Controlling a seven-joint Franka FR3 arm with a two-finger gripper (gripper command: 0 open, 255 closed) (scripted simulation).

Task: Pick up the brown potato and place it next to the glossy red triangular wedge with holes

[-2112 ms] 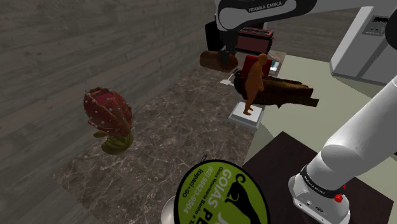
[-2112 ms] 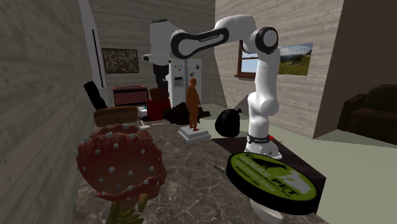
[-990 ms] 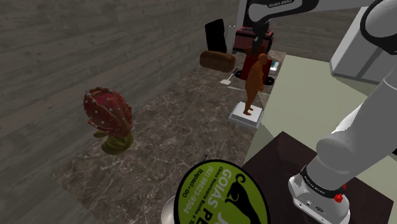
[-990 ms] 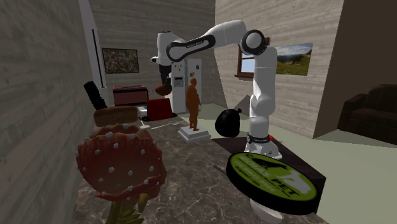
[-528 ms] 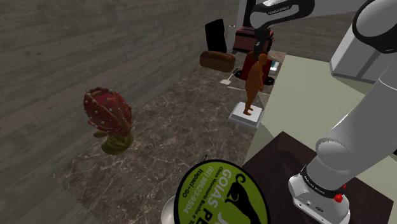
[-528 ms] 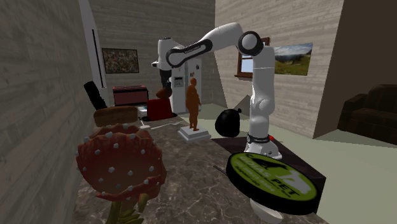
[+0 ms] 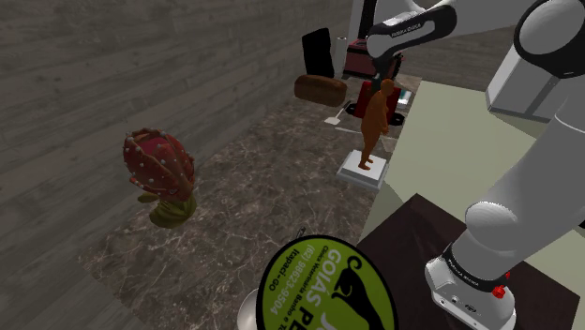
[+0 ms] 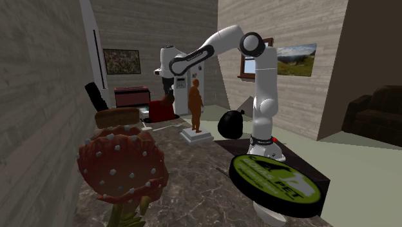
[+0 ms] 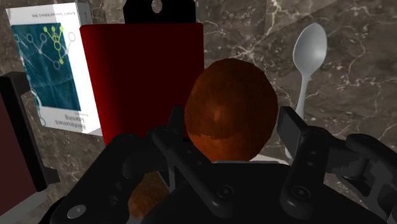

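— What has changed over the last two seconds?

— The arm has swung towards the shoulder view's right, and the claw [image 9: 232, 130] has sunk lower over the dark marbled surface [image 7: 262, 187]. In the shoulder view it now hangs just behind the orange-brown standing figurine [image 7: 375, 117] on its white base.

— And the load?

— The reddish-brown rounded potato [image 9: 224, 105] sits between the two black fingers [image 9: 294, 132], which are clamped on its sides. It is being carried, not lying on the surface.

— Where is the target from there?

— The glossy dark-red wedge [image 9: 143, 70] lies just beyond the potato, on the side of the white box with the teal printed cover [image 9: 54, 70]. On the potato's other side lies a plain white spoon [image 9: 310, 54].

— So which way does the coming move go?

— Mostly down, I judge. Seen along the claw, the potato hangs over the strip of marble between wedge and spoon, with its edge overlapping the wedge's side. Lowering it straight and letting go should leave it beside the wedge. Any drift towards the box could set it on the red face instead.

— How high above the surface is it?

— I cannot tell. I cannot make out the wedge's holes from here either.
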